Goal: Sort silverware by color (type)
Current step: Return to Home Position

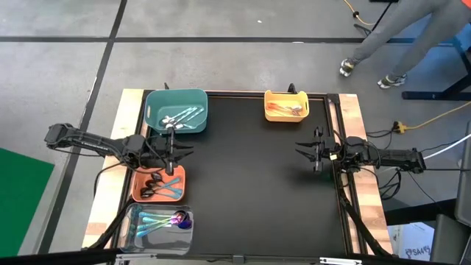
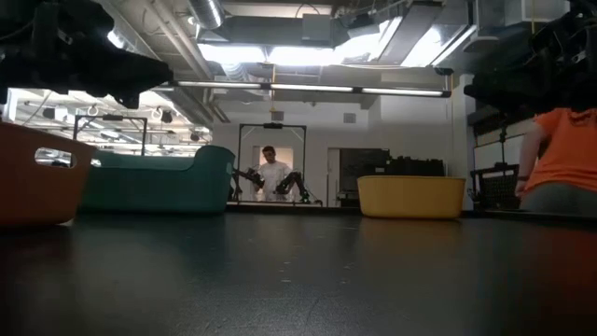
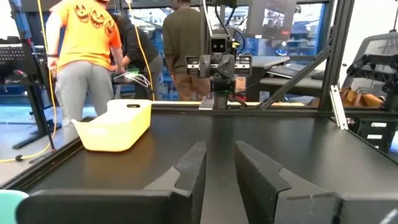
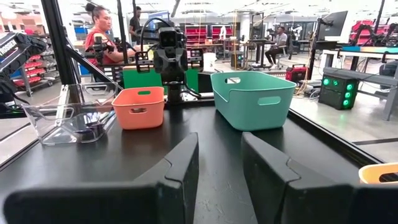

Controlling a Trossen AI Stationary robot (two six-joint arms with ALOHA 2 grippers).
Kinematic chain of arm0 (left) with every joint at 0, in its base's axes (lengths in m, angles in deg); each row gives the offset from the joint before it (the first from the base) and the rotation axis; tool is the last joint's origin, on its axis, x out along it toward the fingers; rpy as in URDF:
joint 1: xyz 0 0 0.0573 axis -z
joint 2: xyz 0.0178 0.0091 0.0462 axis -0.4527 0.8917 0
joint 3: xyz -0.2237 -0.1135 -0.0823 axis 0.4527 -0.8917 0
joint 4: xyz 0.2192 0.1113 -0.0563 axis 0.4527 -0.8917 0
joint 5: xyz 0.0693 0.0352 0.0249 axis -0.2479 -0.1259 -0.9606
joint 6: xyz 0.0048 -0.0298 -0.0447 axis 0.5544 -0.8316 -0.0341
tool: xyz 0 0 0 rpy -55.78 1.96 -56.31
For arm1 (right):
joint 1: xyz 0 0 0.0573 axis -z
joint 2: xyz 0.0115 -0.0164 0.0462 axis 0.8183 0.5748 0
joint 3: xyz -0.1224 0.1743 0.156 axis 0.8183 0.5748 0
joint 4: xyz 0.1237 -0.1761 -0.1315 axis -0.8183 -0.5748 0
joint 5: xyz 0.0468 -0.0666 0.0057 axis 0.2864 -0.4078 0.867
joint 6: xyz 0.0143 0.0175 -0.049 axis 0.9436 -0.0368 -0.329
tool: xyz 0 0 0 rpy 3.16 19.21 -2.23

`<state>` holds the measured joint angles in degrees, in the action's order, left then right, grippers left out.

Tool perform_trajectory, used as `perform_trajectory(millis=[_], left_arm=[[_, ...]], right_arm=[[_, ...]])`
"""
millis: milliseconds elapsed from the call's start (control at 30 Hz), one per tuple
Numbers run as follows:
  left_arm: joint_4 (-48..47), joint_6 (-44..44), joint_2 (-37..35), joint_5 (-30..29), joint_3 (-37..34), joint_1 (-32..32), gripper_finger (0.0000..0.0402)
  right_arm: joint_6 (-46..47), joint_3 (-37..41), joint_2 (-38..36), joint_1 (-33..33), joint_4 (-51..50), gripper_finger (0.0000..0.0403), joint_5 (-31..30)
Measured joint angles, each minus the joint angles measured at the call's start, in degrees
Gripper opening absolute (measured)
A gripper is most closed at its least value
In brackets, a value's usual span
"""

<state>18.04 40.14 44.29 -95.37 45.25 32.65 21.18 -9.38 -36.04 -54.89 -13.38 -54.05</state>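
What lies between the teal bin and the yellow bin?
Only bare black mat separates the teal bin and the yellow bin, per the high view.

We find the wide middle of the black table mat (image 1: 250, 184) bare between both arms. On the left arm's side, a teal plastic bin (image 1: 175, 99), an orange plastic bin (image 1: 158, 197) and a clear plastic bin (image 1: 132, 221) line the edge, with the left gripper (image 1: 184, 152) hanging between the first two. A yellow plastic bin (image 1: 286, 96) stands at the far edge.
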Motion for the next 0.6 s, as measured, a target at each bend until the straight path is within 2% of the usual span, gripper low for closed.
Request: perform_trajectory(millis=[400,600], left_arm=[[-4.58,-1.62,-0.12,-0.31,0.0,0.0,0.0079],[-4.21,-0.67,-3.86,-0.09,0.0,0.0,0.0079]], right_arm=[[0.0,0.0,0.01,0.01,-0.11,0.0112,0.03],[0.11,0.0,0.01,0.01,-0.15,0.0112,0.07]])
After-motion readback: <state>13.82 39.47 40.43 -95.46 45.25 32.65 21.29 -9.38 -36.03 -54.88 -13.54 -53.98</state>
